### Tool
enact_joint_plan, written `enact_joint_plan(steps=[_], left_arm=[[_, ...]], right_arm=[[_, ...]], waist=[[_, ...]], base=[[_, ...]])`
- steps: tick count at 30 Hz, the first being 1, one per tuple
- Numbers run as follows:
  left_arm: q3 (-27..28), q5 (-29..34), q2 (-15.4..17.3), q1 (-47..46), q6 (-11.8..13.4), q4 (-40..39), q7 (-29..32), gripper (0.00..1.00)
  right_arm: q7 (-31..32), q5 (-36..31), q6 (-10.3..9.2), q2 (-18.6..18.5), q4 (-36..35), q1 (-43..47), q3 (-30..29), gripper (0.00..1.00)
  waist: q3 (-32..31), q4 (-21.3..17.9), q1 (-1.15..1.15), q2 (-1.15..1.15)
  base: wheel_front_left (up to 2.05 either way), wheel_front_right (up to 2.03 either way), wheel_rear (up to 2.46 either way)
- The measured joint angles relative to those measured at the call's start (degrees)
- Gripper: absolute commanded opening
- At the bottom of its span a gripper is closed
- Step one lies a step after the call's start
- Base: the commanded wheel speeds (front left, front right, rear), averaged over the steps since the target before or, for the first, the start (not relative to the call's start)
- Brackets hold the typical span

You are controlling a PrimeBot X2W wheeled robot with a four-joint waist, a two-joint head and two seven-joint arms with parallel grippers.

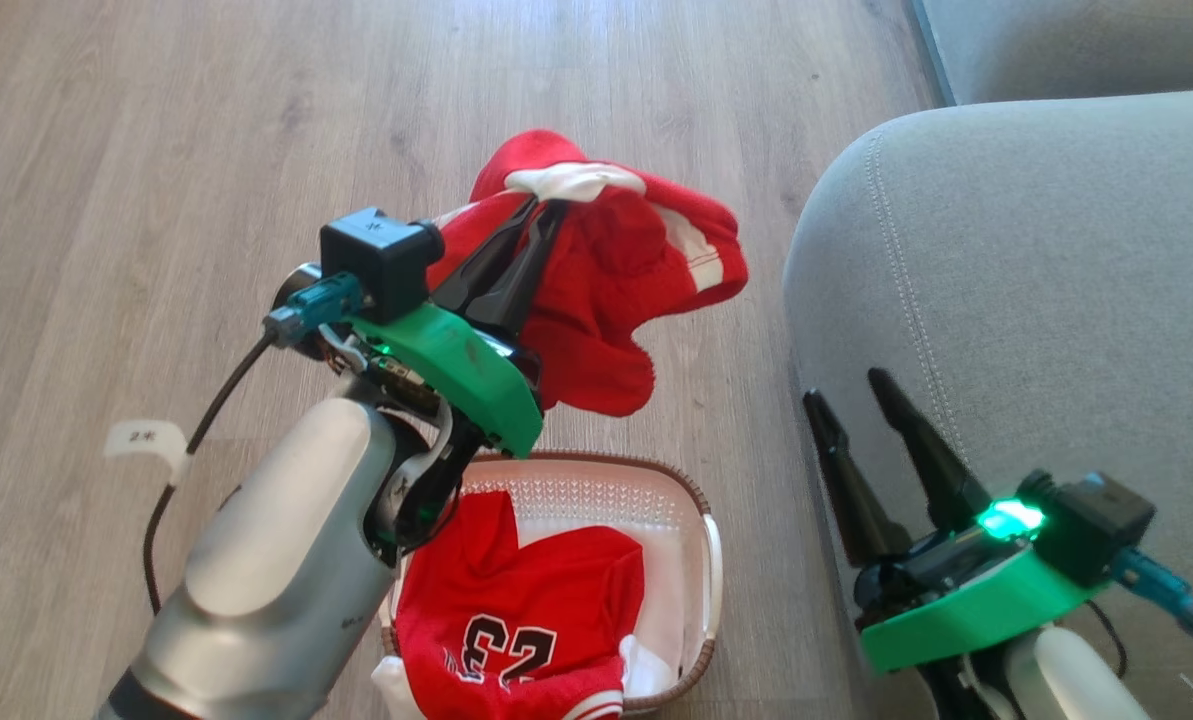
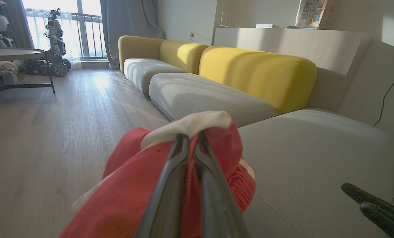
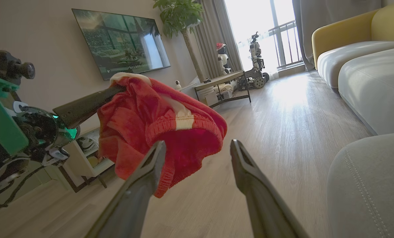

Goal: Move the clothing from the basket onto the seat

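So the left gripper [image 1: 541, 205] is pinching a red garment [image 1: 606, 290] right at its white trim, fingers pressed tight together with cloth between them; the piece is hanging in the air over the floor [image 1: 156, 150], up past the basket [image 1: 704, 560] and just short of the seat [image 1: 1036, 280]. The right gripper [image 1: 844, 388] is sitting with its fingers spread wide, holding nothing, hovering by the seat's front edge. A red jersey [image 1: 521, 620] with the 23 on it is lying in the basket along with some white cloth, so I'm guessing the job is only partway.

What I'm worrying about: the grip is catching just a small fold near the trim, and most of the fabric is dangling below it; if the arm is swinging across too fast, that fold could be slipping out and the thing is landing on the floor instead of the cushion. The low-hanging part could also be dragging against the seat's rounded corner; let go too near the front and it's probably sliding right off. And the right gripper is parked pretty much in the path; the cloth might be snagging on those open fingers on the way over.
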Motion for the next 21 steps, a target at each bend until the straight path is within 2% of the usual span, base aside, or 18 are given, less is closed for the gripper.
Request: enact_joint_plan(steps=[9,18,21], left_arm=[[-0.7,0.0,0.6,0.8,1.5,-4.9,2.3,0.0],[-2.2,-0.1,0.2,1.1,0.9,-5.0,2.6,0.0],[-3.5,-0.4,-0.6,1.0,0.3,-4.6,2.5,0.0]], right_arm=[[0.0,0.6,0.0,-1.5,1.6,-0.2,4.8,1.0],[0.0,4.4,0.0,-1.5,5.1,-5.2,9.1,1.0],[0.0,8.0,0.0,-1.4,8.3,-7.1,11.2,1.0]], waist=[[0.5,0.4,0.0,0.0],[0.9,1.5,0.0,0.0],[1.0,2.6,0.0,0.0]], base=[[0.0,0.0,0.0],[0.0,0.0,0.0],[0.0,0.0,0.0]])
